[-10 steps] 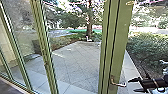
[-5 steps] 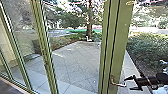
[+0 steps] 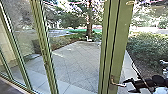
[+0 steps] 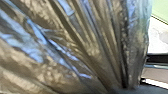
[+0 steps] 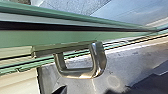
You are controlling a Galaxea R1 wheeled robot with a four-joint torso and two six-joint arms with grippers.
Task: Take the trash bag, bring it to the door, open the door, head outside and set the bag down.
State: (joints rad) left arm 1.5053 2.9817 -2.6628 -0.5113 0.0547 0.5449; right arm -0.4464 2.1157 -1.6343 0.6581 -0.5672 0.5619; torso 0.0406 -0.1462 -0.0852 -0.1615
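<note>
My right claw [image 3: 126,86] is spread wide, its two dark fingertips apart, near the end of the handle [image 3: 117,84] on the green door [image 3: 121,37]. In the head view it comes in from the right, with the handle's end lined up with the gap between the tips (I can't see the two touching). The right wrist view has that handle large and close: a bent metal bar, shiny at its curve, standing out from a plate on the green frame.

The bag [image 4: 62,47] is right up against my left wrist camera, brownish and glossy with bluish glints, its long pleats drawn together into a bunch. How my left claw stands, I cannot tell.

Tall panes [image 3: 18,25] in green frames run along my left. Beyond the glass lies the pale paving [image 3: 75,60], laid in large squares, with a tree [image 3: 89,18] at its far side and bushes [image 3: 150,47] on the right.
</note>
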